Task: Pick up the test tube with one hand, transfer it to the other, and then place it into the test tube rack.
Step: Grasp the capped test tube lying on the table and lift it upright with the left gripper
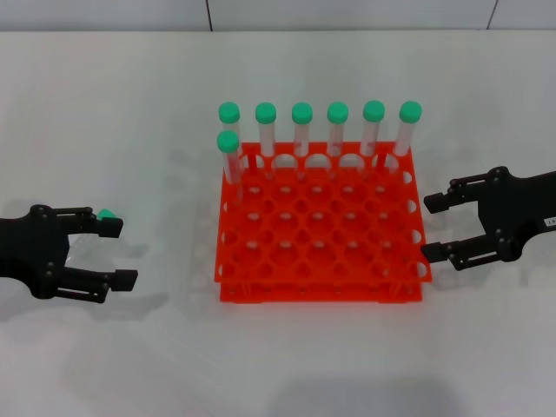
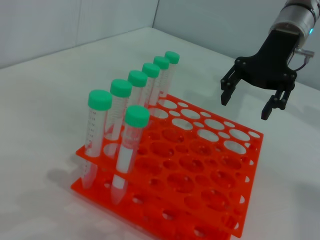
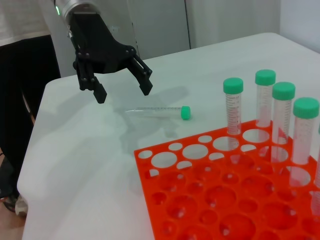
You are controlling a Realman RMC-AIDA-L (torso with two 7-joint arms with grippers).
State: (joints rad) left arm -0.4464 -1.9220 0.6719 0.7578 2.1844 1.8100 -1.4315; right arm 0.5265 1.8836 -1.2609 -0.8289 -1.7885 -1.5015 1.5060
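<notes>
Slim clear green-capped test tube (image 3: 159,112) lies flat on white table (image 1: 130,130), under left black gripper (image 1: 104,254), jaws apart; 7 identical tubes (image 1: 301,130) occupy square orange-red rack (image 1: 321,252); right labelled gripper (image 1: 445,228) hovers beside rack, jaws apart

Looks like a laboratory bench or robot test cell. Plain white table (image 1: 104,104) backed by pale panelled walls (image 2: 60,25), bare of household or office clutter. Holds lab ware: a square orange-red test tube rack (image 1: 321,252) with a grid of round holes, seven clear graduated green-capped tubes (image 1: 301,130) standing upright in it, and one more test tube (image 3: 160,112) lying flat on the table. Flanked by two black robot grippers, left gripper (image 1: 111,254) and right gripper (image 1: 430,228). Shows a dark-trousered person (image 3: 25,100) standing at the table's edge.
</notes>
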